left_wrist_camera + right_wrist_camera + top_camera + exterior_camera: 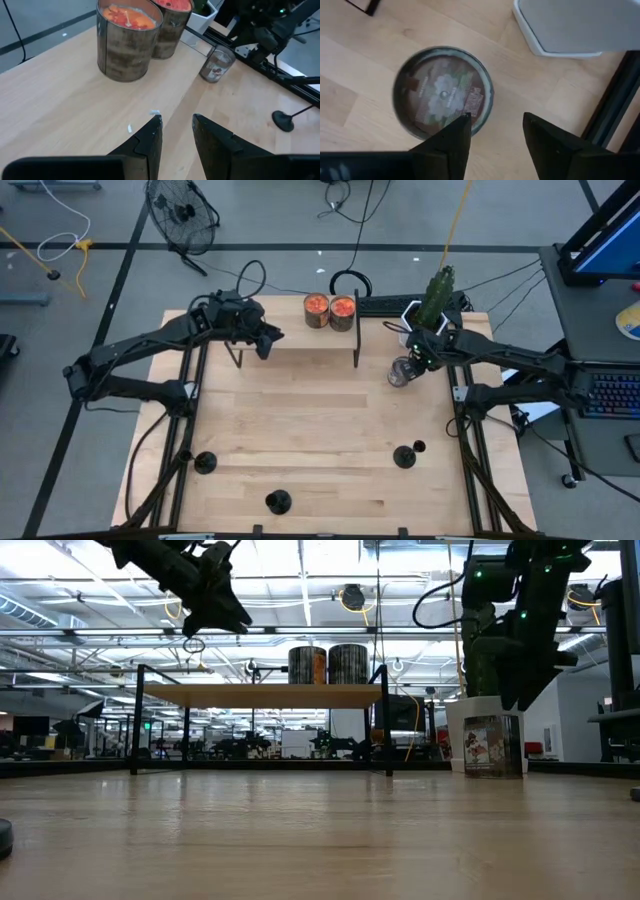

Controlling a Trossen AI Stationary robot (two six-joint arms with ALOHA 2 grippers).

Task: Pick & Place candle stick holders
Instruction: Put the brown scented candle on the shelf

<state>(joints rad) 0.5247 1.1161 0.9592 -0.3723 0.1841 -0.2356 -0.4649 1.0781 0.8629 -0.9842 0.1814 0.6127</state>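
Three matte-black candle stick holders stand on their round bases on the near half of the table: one near left [205, 462], one at the near middle [277, 501], one near right [405, 455], which also shows in the left wrist view [283, 120]. My left gripper [268, 340] is open and empty, hovering above the left part of the small wooden shelf [300, 345]; its fingers show in its wrist view [177, 127]. My right gripper [420, 360] is open and empty, pointing down just above a glass candle jar [442, 92].
Two tin candles with orange wax [316, 308] [342, 308] stand on the shelf's far edge. A potted cactus in a white pot [435, 298] stands at the far right behind the jar [492, 745]. Bare wood lies in the table's middle.
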